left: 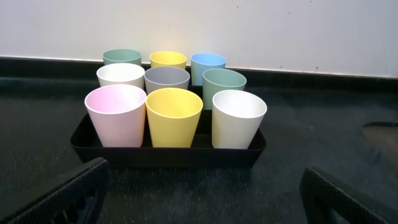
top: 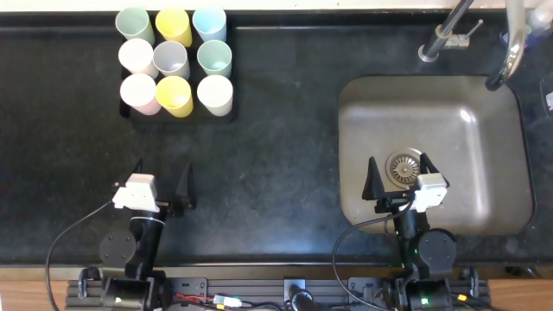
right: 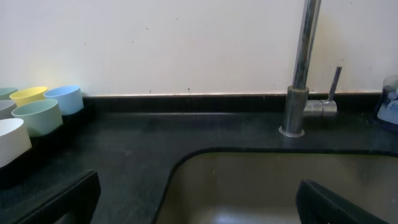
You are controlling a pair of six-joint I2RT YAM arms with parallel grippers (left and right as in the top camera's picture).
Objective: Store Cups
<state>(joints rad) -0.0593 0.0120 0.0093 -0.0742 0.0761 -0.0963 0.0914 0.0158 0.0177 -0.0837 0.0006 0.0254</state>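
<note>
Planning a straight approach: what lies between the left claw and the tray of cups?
Nothing: only bare black countertop separates the left claw from the cup tray, as the top view shows.

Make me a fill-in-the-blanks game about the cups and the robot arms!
1. The cups in the tray number ___.
2. The middle cup is ___.
3. The right gripper hangs over the ___.
4. The left gripper is open and holds ___.
Missing words: nine; grey; sink; nothing.
</note>
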